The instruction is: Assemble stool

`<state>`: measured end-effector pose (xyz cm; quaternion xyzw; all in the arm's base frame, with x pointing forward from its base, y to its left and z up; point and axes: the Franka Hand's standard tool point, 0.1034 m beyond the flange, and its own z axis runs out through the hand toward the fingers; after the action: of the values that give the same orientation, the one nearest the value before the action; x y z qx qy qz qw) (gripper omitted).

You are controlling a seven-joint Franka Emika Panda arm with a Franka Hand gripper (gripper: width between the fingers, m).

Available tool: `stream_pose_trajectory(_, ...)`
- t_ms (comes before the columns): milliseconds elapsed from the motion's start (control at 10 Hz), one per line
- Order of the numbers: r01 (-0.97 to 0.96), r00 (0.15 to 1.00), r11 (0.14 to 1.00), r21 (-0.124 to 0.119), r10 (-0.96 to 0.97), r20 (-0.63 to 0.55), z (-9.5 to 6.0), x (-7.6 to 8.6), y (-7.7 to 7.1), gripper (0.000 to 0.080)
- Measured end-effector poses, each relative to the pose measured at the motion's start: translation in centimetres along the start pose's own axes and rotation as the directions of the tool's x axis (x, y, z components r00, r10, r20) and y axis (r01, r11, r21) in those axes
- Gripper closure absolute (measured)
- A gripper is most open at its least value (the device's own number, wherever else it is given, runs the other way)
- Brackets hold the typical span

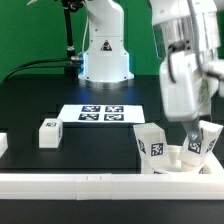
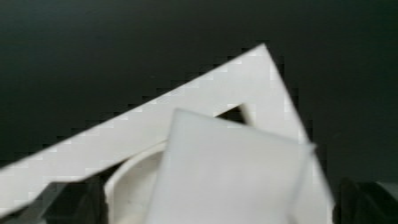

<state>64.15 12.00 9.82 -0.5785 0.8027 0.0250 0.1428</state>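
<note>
The seat ring (image 1: pixel 183 160) sits on the black table (image 1: pixel 30 100) to the exterior view's right of the marker board (image 1: pixel 100 113) and nearer the camera, just behind the long white border rail (image 1: pixel 90 182). Two tagged legs stand up out of it: one (image 1: pixel 152 143) on the side facing the marker board, the other (image 1: pixel 207 140) on the far side, leaning a little. The gripper (image 1: pixel 192 128) hangs over the ring beside that leaning leg. In the wrist view its dark fingers (image 2: pixel 54 205) show dimly either side of a white leg (image 2: pixel 240 165) with a gap between them and the leg, so the jaws are spread and grip nothing. Behind that leg two rails meet in a corner (image 2: pixel 231 90). A loose leg (image 1: pixel 48 132) lies to the exterior view's left of the marker board, well apart from the ring. The arm's base (image 1: pixel 105 55) stands behind the board.
</note>
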Motion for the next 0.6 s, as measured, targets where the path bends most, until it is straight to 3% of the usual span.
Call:
stream_pose_trajectory(100,0.161,0.987,0.987,0.009,-0.161,0.011,-1.12,-0.31,-0.54,0.0156)
stream_pose_trajectory(300,0.449,0.894,0.894,-0.011,-0.449,0.001,-1.32,-1.07,-0.41,0.0151)
stream_pose_trajectory(600,0.583,0.812,0.812,-0.011,-0.583,-0.004,-1.32,-0.76,-0.58,0.0151)
